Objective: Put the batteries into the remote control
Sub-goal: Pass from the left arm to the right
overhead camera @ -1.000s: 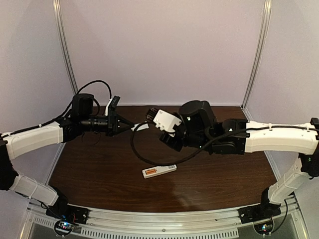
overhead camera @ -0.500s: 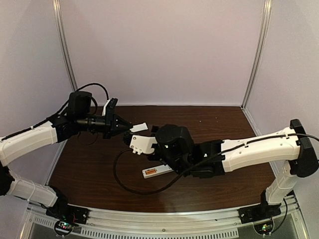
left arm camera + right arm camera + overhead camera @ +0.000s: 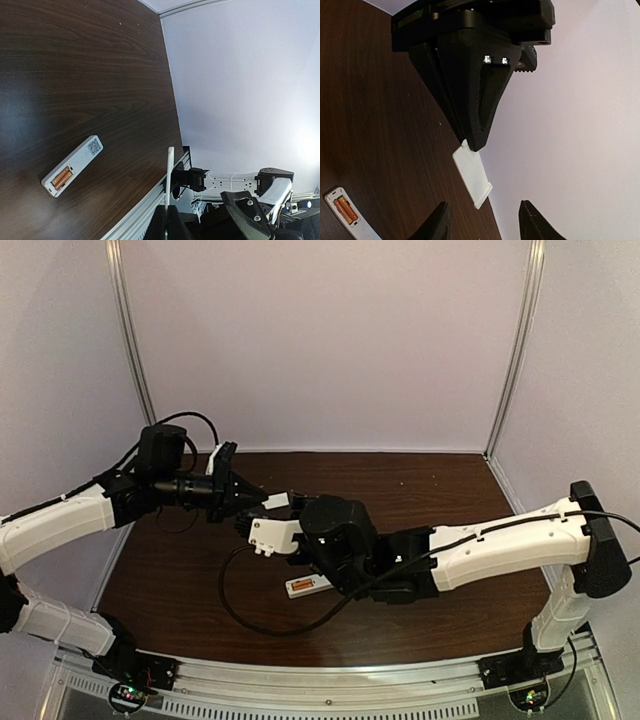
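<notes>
A: The remote control [image 3: 318, 585] was seen lying flat on the table [image 3: 170, 590], back up, near the front middle, touched by neither arm

B: And its bay [image 3: 51, 183] was uncovered, with both batteries [image 3: 61, 177] lying side by side in it. So the loading itself was judged done, and only the lid was left to be fitted

A: The cover plate [image 3: 472, 172] was held up in the air, well apart from the remote control. It was pinched by one end in the left gripper [image 3: 470, 142], jaws pressed onto it

B: The right gripper [image 3: 484, 220] was pointed straight at it, fingers [image 3: 439, 225] spread wide with nothing between them. The plate's free end was near the mouth of that gap

A: So a mid-air hand-over was judged to be the step in hand

B: Next, the spread jaws needed to be brought around the free end and closed squarely on the flat faces, before anything was let go by the left

A: Care was called for there. The plate was thin, and it could be twisted out of a corner grip

B: After that the plate would have to be carried down, lined up with the bay and slid home. The remote control would want steadying, since it was held by nothing
</notes>
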Motion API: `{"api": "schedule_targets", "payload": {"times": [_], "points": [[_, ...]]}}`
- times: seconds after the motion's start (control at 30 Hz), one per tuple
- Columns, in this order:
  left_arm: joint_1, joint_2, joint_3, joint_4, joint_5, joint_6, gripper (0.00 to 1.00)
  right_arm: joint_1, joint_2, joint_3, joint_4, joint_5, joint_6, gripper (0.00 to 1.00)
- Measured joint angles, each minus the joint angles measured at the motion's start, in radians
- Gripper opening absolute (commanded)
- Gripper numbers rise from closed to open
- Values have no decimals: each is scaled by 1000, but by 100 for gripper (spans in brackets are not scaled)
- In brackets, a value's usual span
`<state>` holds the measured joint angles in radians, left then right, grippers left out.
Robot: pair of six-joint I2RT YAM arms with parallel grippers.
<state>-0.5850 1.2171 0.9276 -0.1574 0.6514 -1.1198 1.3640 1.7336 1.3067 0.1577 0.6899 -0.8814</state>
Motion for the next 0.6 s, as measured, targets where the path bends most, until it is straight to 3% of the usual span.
{"api": "schedule_targets", "payload": {"times": [0.43, 0.6], "points": [[-24, -18, -5, 42, 19, -70, 0, 0, 85, 18, 101, 91, -114, 42], [-31, -23, -13, 44, 19, -78, 0, 0, 106, 29, 145, 118, -161, 23]]}}
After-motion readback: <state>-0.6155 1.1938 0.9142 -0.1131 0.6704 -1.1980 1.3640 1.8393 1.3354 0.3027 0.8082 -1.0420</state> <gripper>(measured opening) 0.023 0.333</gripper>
